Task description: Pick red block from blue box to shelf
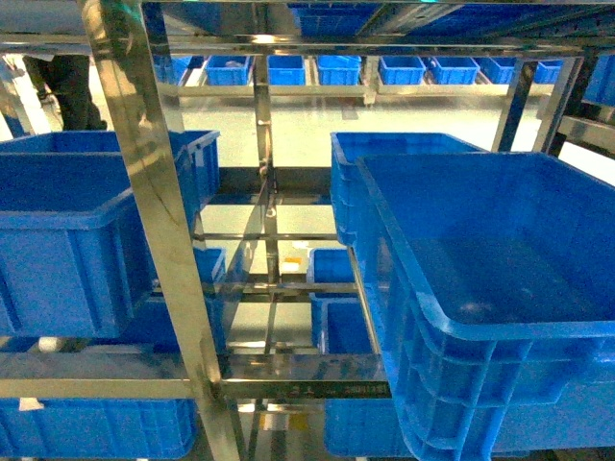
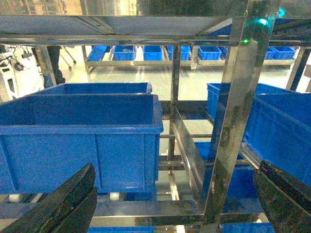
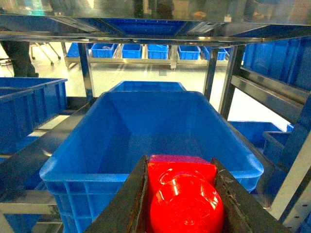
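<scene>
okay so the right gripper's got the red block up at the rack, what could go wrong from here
1. The red block sits between the right gripper fingers right in front of an open blue crate; released here, it would likely fall in front of the crate, not onto the shelf.
2. Steel uprights and rails stand close around, so a wide swing could hit them.

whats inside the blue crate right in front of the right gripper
The blue crate shows only bare blue floor and walls; no object visible. Its nearest floor strip is hidden behind the near rim and the red block clamped in the right gripper.
</scene>
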You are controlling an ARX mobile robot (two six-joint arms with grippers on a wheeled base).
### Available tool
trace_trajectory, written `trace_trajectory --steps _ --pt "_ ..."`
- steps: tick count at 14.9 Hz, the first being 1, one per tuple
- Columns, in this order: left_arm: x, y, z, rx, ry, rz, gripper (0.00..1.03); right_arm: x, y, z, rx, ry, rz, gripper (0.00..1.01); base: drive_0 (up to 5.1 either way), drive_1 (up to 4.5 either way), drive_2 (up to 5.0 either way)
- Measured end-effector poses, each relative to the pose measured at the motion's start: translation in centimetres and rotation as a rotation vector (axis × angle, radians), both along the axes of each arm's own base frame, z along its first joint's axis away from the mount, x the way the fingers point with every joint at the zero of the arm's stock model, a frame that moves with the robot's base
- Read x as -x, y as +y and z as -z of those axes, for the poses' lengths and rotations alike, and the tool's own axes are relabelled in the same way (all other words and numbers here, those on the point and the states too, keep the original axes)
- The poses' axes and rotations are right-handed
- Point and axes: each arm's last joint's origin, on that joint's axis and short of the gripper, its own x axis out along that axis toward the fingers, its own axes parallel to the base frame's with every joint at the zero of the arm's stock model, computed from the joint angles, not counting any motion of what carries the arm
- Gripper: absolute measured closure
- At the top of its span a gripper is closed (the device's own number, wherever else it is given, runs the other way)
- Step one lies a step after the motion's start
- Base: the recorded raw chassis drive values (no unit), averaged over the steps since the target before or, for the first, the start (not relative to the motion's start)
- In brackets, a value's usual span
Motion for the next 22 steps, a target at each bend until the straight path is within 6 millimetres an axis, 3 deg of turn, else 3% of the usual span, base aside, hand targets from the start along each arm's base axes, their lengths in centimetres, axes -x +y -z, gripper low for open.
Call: trace_trajectory --steps 2,3,4,6,10,13,15,17,18,20,21,22 --pt "0.0 0.0 0.0 0.000 0.000 0.000 0.05 0.0 0.0 0.0 0.000 0.000 0.000 0.74 0.0 0.00 0.0" --pt "0.0 0.0 0.0 0.000 0.000 0.000 0.05 0.0 0.1 0.3 0.036 0.105 0.048 0.74 0.0 0.00 0.0" --pt "0.0 0.0 0.0 0.000 0.000 0.001 0.05 -0.9 0.4 0.1 0.092 0.216 0.076 0.74 0.0 0.00 0.0" --pt "0.0 0.0 0.0 0.000 0.000 0.000 0.05 -2.7 0.6 -0.8 0.094 0.214 0.063 0.74 0.0 0.00 0.0" --pt "0.0 0.0 0.0 0.000 0.000 0.000 0.05 -9.5 1.3 -1.8 0.027 0.203 -0.055 0.74 0.0 0.00 0.0" --pt "0.0 0.0 0.0 0.000 0.000 0.000 0.05 -17.1 2.6 -0.2 0.017 0.251 -0.050 0.73 0.0 0.00 0.0" --pt "0.0 0.0 0.0 0.000 0.000 0.000 0.05 -20.0 3.2 2.2 0.044 0.314 -0.013 0.51 0.0 0.00 0.0" --pt "0.0 0.0 0.0 0.000 0.000 0.000 0.05 -19.7 3.5 3.0 0.052 0.323 0.004 0.35 0.0 0.00 0.0" --pt "0.0 0.0 0.0 0.000 0.000 0.000 0.05 -18.7 3.7 2.3 0.050 0.270 0.009 0.26 0.0 0.00 0.0" --pt "0.0 0.0 0.0 0.000 0.000 0.000 0.05 -14.9 3.8 0.1 0.064 0.153 0.022 0.02 0.0 0.00 0.0" --pt "0.0 0.0 0.0 0.000 0.000 0.000 0.05 -13.2 3.6 0.1 0.055 0.093 0.014 0.04 0.0 0.00 0.0" --pt "0.0 0.0 0.0 0.000 0.000 0.000 0.05 -11.9 3.4 0.4 0.033 0.042 -0.004 0.13 0.0 0.00 0.0"
